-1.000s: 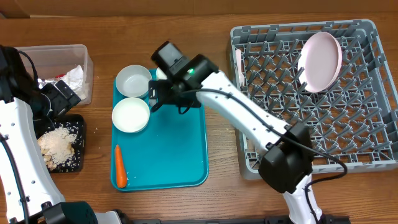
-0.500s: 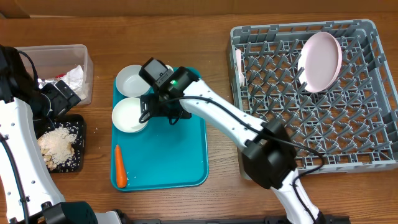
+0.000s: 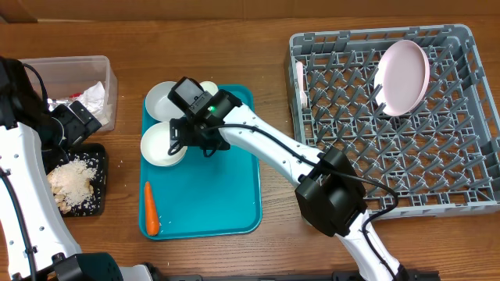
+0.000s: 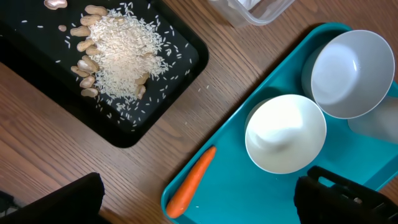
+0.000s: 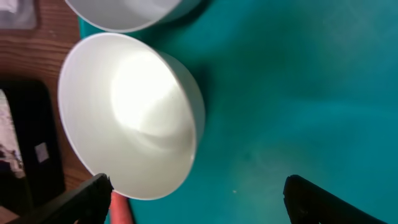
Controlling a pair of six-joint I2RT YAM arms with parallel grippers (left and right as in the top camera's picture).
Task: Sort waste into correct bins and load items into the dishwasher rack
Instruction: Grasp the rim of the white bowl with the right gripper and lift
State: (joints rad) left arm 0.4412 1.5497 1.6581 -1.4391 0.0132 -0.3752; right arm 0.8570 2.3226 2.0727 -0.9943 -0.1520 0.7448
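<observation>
Orange carrot (image 3: 151,209) | lengthwise along teal tray (image 3: 226,195) | tip toward bowl (image 3: 156,147)

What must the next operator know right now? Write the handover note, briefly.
Left gripper open, empty. Right gripper open, empty, above the near bowl.
Plate stands in the rack.
Near bowl, far bowl, cup and carrot sit on the teal tray.
Napkin in clear tub; nuts in black tray.
Left: rack bowls and cup, bin carrot.
</observation>
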